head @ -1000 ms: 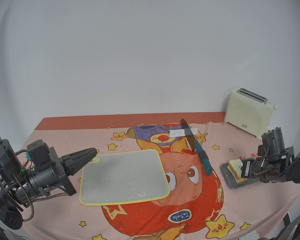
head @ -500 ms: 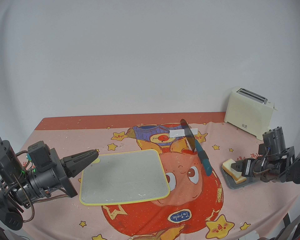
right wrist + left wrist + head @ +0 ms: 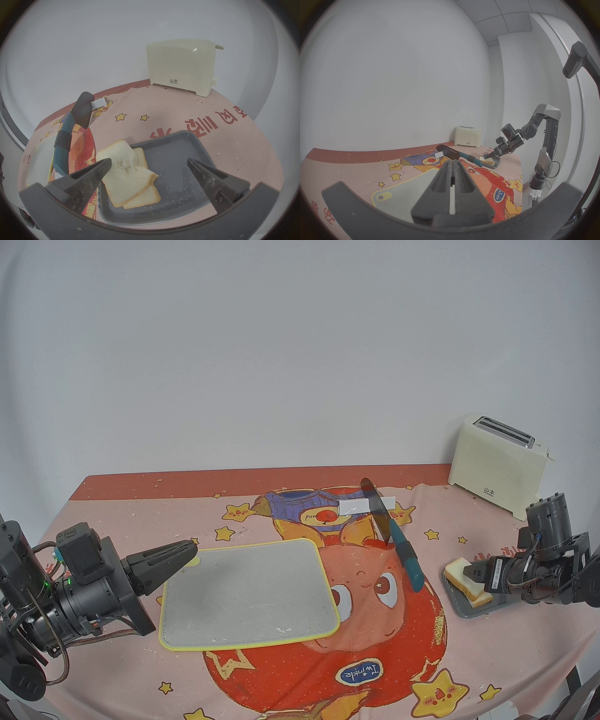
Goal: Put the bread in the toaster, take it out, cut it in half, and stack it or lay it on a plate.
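Pale white bread (image 3: 125, 178), two square slices with thin tan crusts, lies overlapped and askew at one end of the grey tray (image 3: 184, 162), the upper slice poking past the rim. The right gripper (image 3: 148, 161) hangs low over the tray with its jaws spread wide. The left gripper (image 3: 452, 164), fingers pressed together, hovers at the cutting board (image 3: 247, 593) corner, well apart.

Left claw (image 3: 452, 163), fingers pressed together, hangs above the yellow-rimmed cutting board (image 3: 403, 195); a cream toaster (image 3: 468, 136) stands far back.
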Robot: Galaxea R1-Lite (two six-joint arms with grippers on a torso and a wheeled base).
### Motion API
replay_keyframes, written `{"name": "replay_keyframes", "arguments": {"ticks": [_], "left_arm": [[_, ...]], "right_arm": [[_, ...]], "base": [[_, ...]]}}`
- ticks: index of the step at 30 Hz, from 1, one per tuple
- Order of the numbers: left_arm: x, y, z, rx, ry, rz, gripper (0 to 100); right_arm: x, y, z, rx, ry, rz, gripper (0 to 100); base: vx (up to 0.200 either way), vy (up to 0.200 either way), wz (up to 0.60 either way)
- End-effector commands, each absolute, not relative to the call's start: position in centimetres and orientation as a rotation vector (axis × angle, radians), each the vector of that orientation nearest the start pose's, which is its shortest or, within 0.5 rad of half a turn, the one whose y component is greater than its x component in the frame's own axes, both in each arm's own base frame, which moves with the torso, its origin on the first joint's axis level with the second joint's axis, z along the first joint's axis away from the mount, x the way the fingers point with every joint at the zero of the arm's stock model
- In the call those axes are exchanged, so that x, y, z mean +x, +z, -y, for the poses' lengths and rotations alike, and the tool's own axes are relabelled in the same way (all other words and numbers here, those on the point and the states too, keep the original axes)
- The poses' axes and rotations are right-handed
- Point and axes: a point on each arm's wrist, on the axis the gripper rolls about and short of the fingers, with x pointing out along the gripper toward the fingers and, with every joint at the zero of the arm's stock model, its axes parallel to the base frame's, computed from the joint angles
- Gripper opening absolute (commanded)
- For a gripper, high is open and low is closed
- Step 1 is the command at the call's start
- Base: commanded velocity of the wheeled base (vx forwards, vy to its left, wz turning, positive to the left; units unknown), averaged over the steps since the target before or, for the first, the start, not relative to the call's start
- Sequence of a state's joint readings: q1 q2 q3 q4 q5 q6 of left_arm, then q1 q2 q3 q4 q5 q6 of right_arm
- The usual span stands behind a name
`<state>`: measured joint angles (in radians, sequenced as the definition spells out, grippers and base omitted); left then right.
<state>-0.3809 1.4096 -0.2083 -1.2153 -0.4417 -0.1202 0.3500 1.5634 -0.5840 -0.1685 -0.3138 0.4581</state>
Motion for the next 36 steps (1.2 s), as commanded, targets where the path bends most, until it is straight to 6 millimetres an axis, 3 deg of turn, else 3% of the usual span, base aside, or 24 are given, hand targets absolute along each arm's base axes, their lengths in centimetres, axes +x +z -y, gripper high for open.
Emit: {"name": "replay_keyframes", "arguments": {"ticks": [1,36], "left_arm": [[16.89,16.12,7.79,-0.112,-0.822,-0.038,0],[16.83,16.07,7.92,-0.112,-0.829,-0.040,0]], "right_arm": [[21.74,12.42,-6.96,0.175,-0.149,-0.749,100],[21.23,11.96,-6.02,0.091,-0.252,-0.745,100]], "base": [[0.000,0.000,0.00],[0.000,0.000,0.00]]}}
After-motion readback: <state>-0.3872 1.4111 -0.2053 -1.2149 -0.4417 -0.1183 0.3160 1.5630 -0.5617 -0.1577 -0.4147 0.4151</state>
